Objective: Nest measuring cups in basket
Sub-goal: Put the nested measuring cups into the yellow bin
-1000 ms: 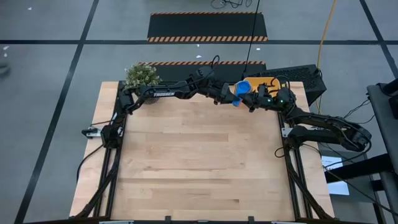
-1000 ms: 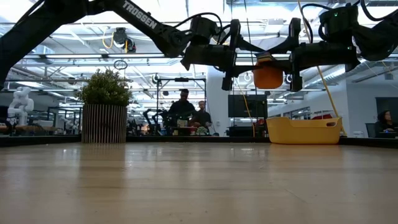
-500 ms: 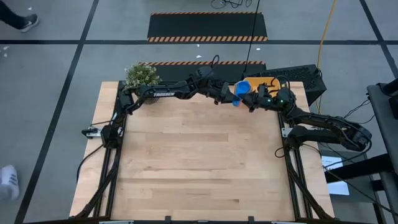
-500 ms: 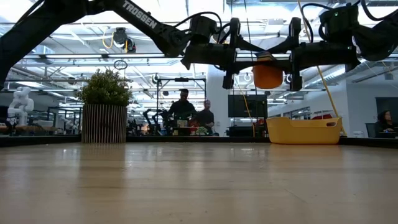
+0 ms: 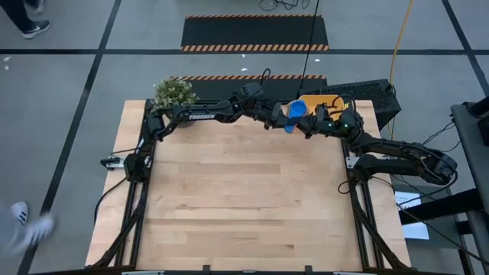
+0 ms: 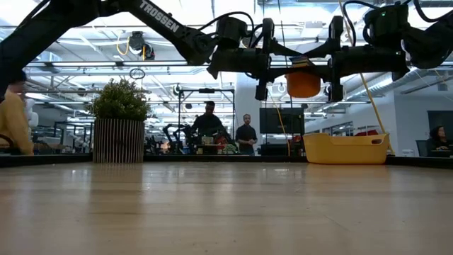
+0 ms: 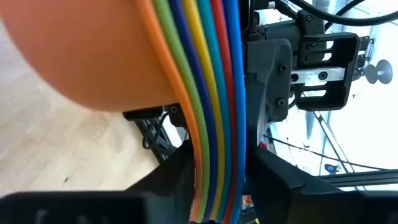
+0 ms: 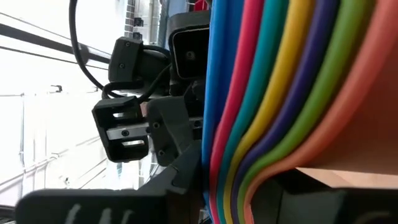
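1. Above the wooden table [image 5: 244, 198], beside the yellow basket [image 6: 345, 149], nested measuring cups [image 5: 296, 109] hang midair.
2. Left gripper [image 5: 281, 119] and right gripper [image 5: 308, 124] each clamp the stack's handles from opposite sides.
3. Potted plant [image 6: 119, 131] well apart from basket.
4. People [image 6: 245, 136] stand behind table in workshop.

plant [image 5: 173, 92] at table's far left corner, in a ribbed pot [image 6: 118, 140] | table [image 5: 237, 198]: light wood, bare | floor: 2 hazard-striped mats [image 5: 254, 33] beyond table | room behind: 2 people [image 6: 207, 126] standing, person in yellow [image 6: 13, 120] at left edge
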Available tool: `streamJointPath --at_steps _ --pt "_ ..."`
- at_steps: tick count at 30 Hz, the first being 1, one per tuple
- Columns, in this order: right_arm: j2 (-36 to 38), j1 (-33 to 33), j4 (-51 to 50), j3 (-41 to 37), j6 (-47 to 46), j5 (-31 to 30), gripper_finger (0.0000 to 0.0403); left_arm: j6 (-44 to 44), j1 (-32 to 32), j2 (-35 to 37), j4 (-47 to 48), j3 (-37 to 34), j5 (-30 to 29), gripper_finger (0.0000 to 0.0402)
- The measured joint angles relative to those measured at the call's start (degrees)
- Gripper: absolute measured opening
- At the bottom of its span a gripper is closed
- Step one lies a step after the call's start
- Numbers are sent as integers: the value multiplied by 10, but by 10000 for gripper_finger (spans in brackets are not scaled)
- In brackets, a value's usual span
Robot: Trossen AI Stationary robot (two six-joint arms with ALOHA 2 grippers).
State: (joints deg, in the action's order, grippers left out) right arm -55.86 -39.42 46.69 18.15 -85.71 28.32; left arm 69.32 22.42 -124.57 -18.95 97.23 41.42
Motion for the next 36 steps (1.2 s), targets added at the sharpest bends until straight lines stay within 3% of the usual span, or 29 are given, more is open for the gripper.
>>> streamJointPath --at_steps 5,25,36 --pt "1 0 5 0 3 2 83 -2 0 0 -9 0 5 86" --pt "0 1 -4 0 11 -45 144 -6 3 -1 -13 0 -6 85" --pt "0 0 -38 1 18 -46 235 5 28 -1 -21 0 -4 85"
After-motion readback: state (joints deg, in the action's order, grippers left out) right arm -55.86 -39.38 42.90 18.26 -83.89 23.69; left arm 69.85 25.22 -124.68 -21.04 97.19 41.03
